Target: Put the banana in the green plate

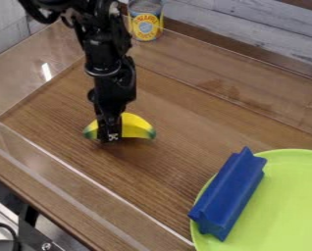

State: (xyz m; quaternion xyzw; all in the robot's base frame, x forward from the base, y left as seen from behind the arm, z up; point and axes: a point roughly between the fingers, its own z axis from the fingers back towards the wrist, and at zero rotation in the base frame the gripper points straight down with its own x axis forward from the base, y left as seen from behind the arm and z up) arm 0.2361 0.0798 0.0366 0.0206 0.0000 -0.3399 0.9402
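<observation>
From the one camera, my black gripper (109,135) points straight down with its fingers clenched on the small curved yellow plastic banana (130,127), pinching it near its left, dark-tipped end; the fruit sits at about nine o'clock from table centre, at or barely off the brown wood-grain table (185,108), I cannot tell which; the grip is off-centre, so I judge the long free end could swing or slip from smooth plastic as I carry it; the large round lime-green plate (292,196) lies well apart at four o'clock, and the blue rectangular block (229,192) overhangs its near rim, so a low path risks clipping it; open wood lies between; the clear wall (22,162) at seven o'clock and the jar (145,25) at twelve stay off my route.
</observation>
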